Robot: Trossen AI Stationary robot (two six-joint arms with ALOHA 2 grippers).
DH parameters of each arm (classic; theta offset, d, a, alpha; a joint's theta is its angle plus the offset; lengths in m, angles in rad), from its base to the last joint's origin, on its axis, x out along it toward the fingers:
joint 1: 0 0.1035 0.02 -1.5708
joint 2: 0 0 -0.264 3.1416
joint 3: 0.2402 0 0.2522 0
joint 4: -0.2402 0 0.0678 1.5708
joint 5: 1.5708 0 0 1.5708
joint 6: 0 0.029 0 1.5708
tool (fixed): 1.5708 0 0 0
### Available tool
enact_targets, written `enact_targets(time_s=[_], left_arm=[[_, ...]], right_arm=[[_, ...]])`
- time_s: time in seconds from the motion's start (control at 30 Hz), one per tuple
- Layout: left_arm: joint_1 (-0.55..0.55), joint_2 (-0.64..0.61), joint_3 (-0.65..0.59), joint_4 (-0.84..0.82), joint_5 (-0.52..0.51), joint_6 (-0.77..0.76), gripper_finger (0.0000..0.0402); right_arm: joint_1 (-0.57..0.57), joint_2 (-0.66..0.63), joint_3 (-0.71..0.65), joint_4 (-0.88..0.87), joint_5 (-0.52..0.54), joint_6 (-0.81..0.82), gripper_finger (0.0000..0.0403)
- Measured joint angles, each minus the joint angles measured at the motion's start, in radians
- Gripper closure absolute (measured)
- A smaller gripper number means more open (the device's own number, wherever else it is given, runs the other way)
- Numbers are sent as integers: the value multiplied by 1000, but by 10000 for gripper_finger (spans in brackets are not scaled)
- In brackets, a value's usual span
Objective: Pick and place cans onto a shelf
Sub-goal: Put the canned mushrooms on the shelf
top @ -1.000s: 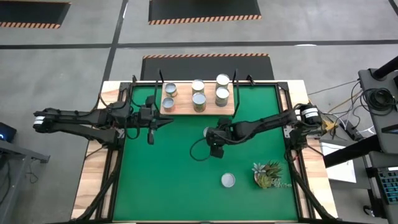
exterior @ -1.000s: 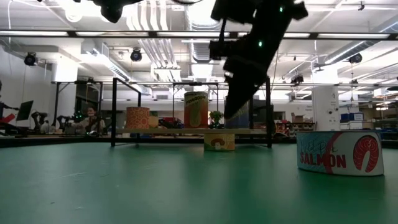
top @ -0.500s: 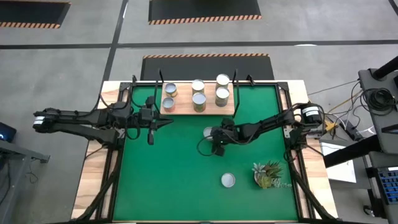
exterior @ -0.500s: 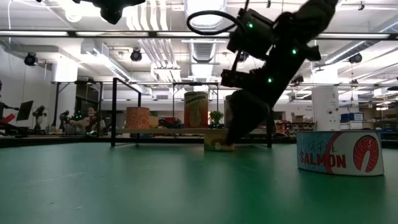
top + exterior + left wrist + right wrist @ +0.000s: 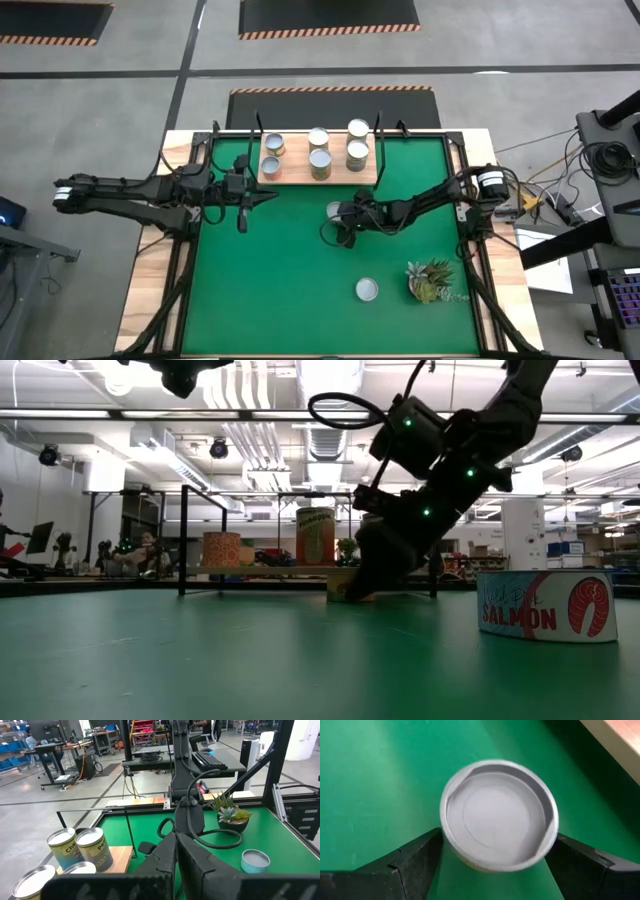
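Lowered since before, right gripper [image 5: 495, 862] straddles a can [image 5: 498, 815] — fingers spread; shelf [image 5: 317, 168] holds six.

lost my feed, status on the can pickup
Right gripper low on mat, fingers open astride can. Left gripper shut, idle beside shelf. Nothing blocking.

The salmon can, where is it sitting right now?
In the high view the salmon can stands alone on the green mat, toward the right, just beside the small plant and away from the shelf.
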Motion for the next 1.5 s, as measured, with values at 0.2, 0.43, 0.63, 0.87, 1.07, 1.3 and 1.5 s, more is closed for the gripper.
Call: enact_targets(time_s=[0.2, 0.43, 0.63, 0.87, 1.07, 1.3, 1.5], left_arm=[[0, 1, 0, -1, 0, -1, 402], [0, 22, 0, -26, 0, -5, 402], [0, 40, 0, -27, 0, 5, 402], [0, 29, 7, -24, -145, 60, 402], [2, -18, -4, 3, -232, 143, 402], [1, -70, -7, 13, -233, 164, 402], [2, -102, -23, 13, -233, 175, 402]], right_arm=[[0, 16, 0, 51, -2, -21, 79], [0, 16, 0, 86, -7, -32, 136], [0, 11, 0, 106, -6, -31, 141], [7, 8, 129, 56, -22, -133, 133], [9, 8, 350, -228, -30, -242, 133], [-18, 17, 639, -529, -31, -361, 133], [-61, 86, 851, -673, -31, -462, 133]])
